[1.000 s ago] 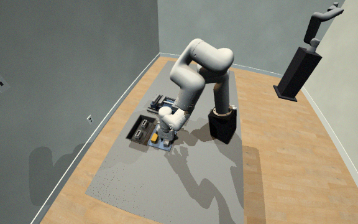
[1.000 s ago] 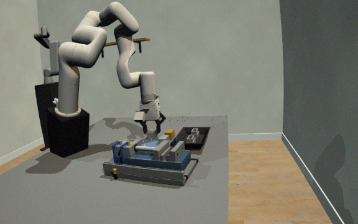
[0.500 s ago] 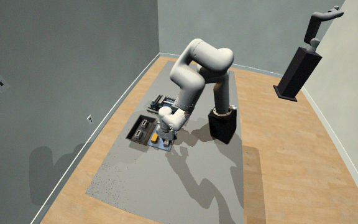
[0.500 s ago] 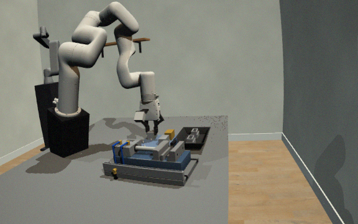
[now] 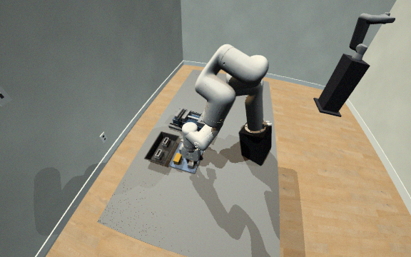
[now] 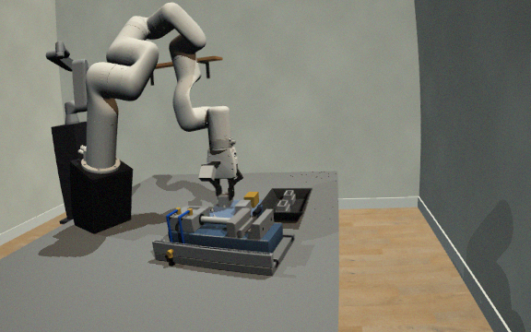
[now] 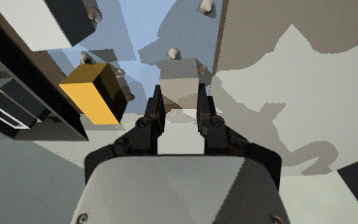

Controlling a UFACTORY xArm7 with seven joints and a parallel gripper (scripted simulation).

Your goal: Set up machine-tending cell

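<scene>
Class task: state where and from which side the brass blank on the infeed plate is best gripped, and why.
Grip the brass blank across its two long flat sides, coming straight down from above. It lies flat on the infeed plate with its top free; the outfeed tray crowds one side.

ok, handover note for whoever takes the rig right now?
Tool: shut on the grey aluminium blank, which sits on the blue infeed plate.
Brass blank: on the infeed plate, beside the grey one.
Outfeed tray: two finished parts inside, apparently flat, pockets up.
Vise: open; I see no blank in the gap.
Done: parts in tray, blank gripped.
Left: lift the blank, seat it on the low bars against fixed jaw and work stop, release, raise the arm free. Leave the brass blank where it is.
</scene>
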